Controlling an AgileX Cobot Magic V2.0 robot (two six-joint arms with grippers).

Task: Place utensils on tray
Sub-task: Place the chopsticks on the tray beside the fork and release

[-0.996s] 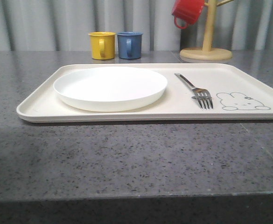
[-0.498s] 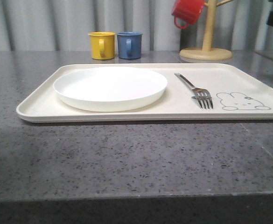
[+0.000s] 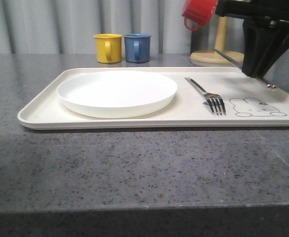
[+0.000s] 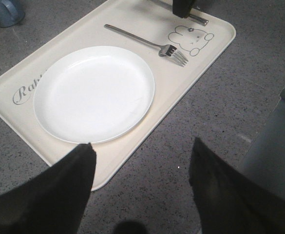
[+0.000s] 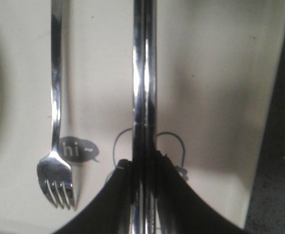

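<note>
The cream tray lies on the grey counter. A silver fork rests on its right half, tines toward me, beside the drawn rabbit. My right gripper hangs over the tray's right end, shut on a pair of metal chopsticks that slant just above the tray. In the right wrist view the chopsticks run straight out from the shut gripper, parallel to the fork. My left gripper is open and holds nothing, above the counter at the tray's near edge.
A round white plate fills the tray's left half. A yellow mug and a blue mug stand behind the tray. A wooden mug tree with a red mug stands at the back right.
My right arm has come in from the upper right with the chopsticks and now hangs over the tray's right end. Fork and plate have not moved.
</note>
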